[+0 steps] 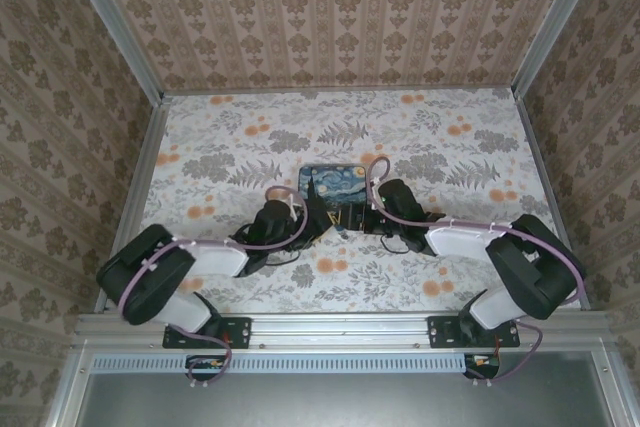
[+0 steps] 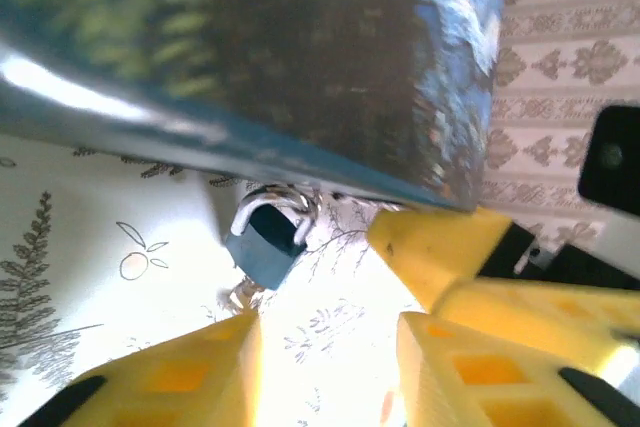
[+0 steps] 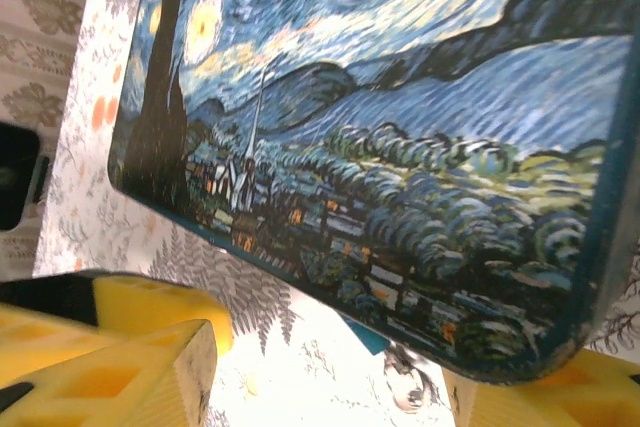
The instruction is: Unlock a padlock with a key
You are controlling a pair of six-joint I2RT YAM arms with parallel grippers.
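Tools, left (image 2: 325, 327) and right (image 3: 330, 367): both found released, nothing grasped. Padlock (image 2: 265, 247): hooked by its shackle to fastening at box (image 2: 300, 47) near edge. Risk: padlock could be shoved against box by a low approach.

Top view evenly lit, sharp; left wrist view has table (image 2: 60, 247) blown out, box (image 2: 300, 47) blurred, padlock (image 2: 265, 250) soft; right wrist view glary at bottom.
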